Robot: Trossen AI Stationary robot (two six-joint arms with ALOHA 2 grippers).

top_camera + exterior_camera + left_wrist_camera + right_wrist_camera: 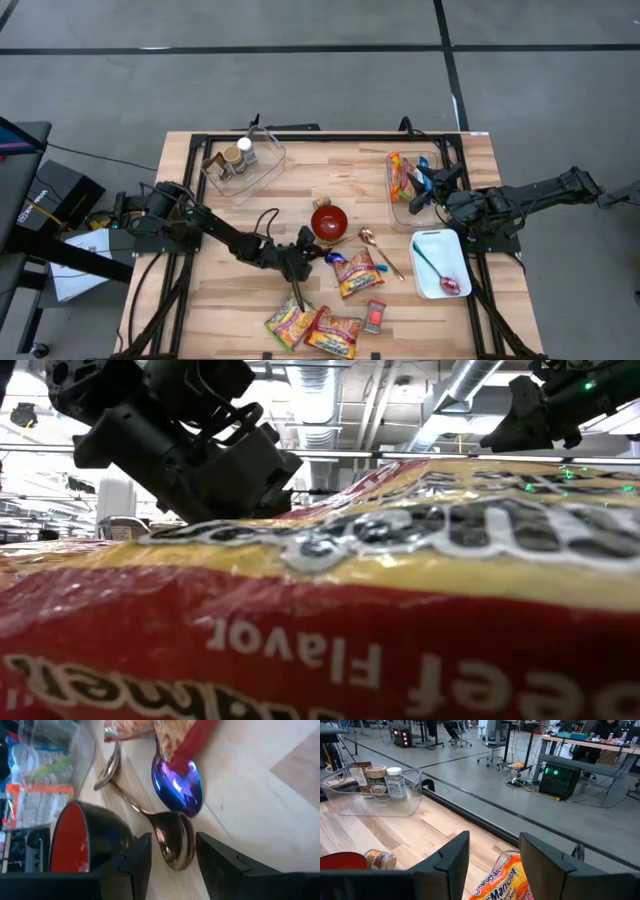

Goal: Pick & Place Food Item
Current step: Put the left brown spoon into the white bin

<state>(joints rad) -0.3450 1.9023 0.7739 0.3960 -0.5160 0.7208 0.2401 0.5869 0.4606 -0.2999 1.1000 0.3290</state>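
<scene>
Several ramen and snack packets lie flat on the wooden table: one [358, 272] right of centre, two [290, 325] [335, 335] near the front edge, and a small red one [375, 315]. My left gripper [316, 255] [173, 840] stands open, low beside the red bowl [328, 220] [75, 842]. In the left wrist view the copper spoon's bowl [175, 845] shows between its fingers, apart from them, and a blue spoon [177, 785] lies beyond. My right gripper [425, 187] [492, 837] hangs open above a clear bin [410, 205] that holds a ramen packet [502, 882].
A clear bin with jars [240, 165] [375, 785] stands at the far left. A white tray [440, 250] with a pink spoon [450, 285] sits at the right edge. In the low view a ramen packet [350, 610] close to the camera hides most of the table.
</scene>
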